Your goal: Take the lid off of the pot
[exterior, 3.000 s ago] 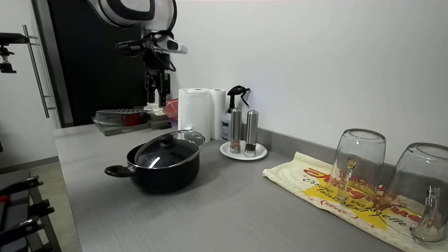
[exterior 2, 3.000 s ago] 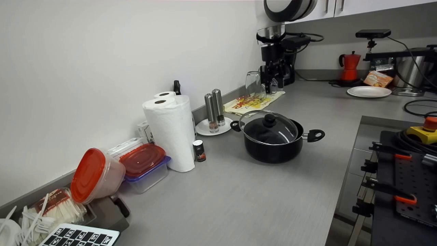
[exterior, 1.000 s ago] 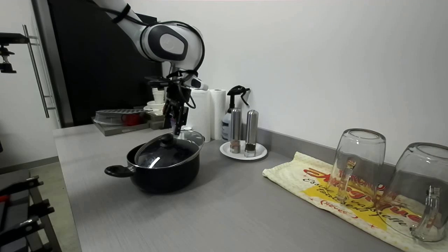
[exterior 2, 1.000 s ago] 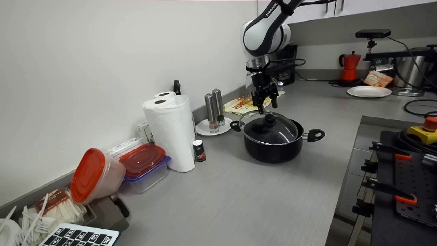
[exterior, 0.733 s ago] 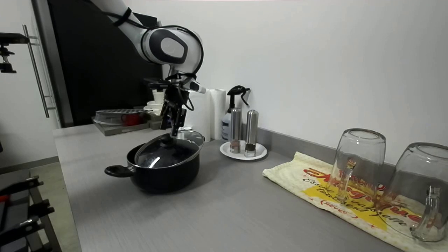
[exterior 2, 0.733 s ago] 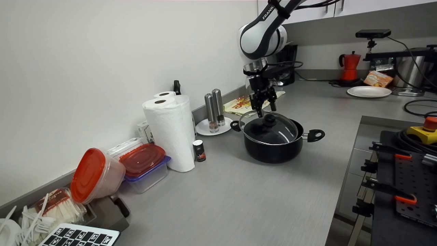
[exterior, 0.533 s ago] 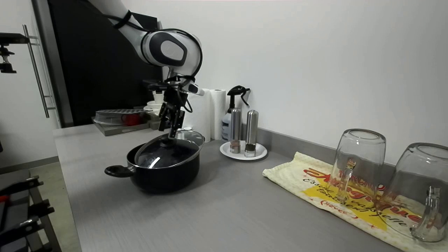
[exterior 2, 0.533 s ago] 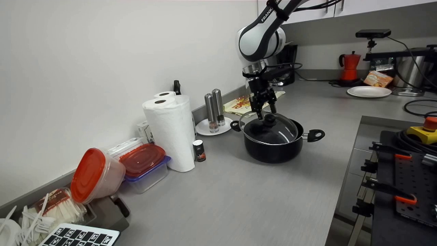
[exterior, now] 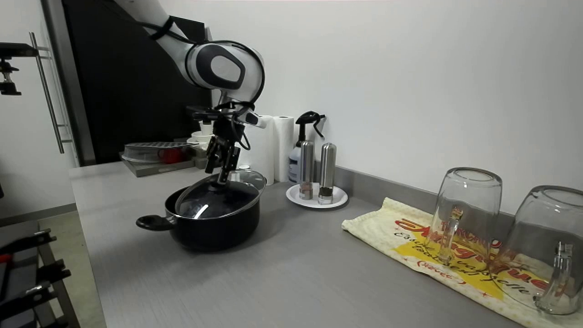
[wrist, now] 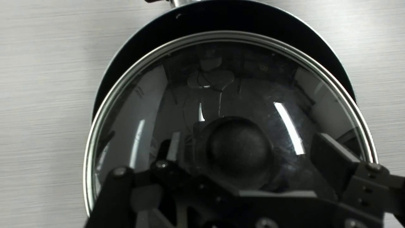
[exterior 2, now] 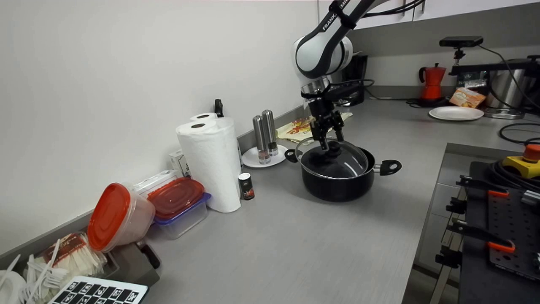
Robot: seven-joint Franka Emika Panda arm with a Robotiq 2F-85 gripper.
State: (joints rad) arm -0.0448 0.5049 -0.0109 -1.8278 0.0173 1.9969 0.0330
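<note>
The black pot point(exterior: 218, 234) stands on the counter and also shows in an exterior view point(exterior 2: 337, 191). The clear glass lid point(exterior: 227, 202) rests tilted and off-centre on it, leaving part of the opening uncovered; in the wrist view the lid point(wrist: 234, 79) leaves a dark crescent of the pot point(wrist: 227, 15) showing. My gripper point(exterior 2: 332, 143) is low over the lid. In the wrist view my gripper point(wrist: 250, 150) is open, its fingers on either side of the lid's black knob point(wrist: 239, 148). Gaps show between the knob and both fingers. Fingertip contact with the glass cannot be told.
A white plate point(exterior: 291, 200) with two steel grinders point(exterior: 327, 171) stands by the wall. Paper towel rolls point(exterior 2: 211, 164) and a small black shaker point(exterior 2: 246, 186) are near. Glass mugs point(exterior: 473, 196) stand on a yellow cloth point(exterior: 387, 218). The pot's side handle point(exterior 2: 389, 167) points toward the counter edge.
My gripper has come down from high above the counter to the lid's knob, dropping slightly further in the last half second. It stays open. The lid and pot have not moved.
</note>
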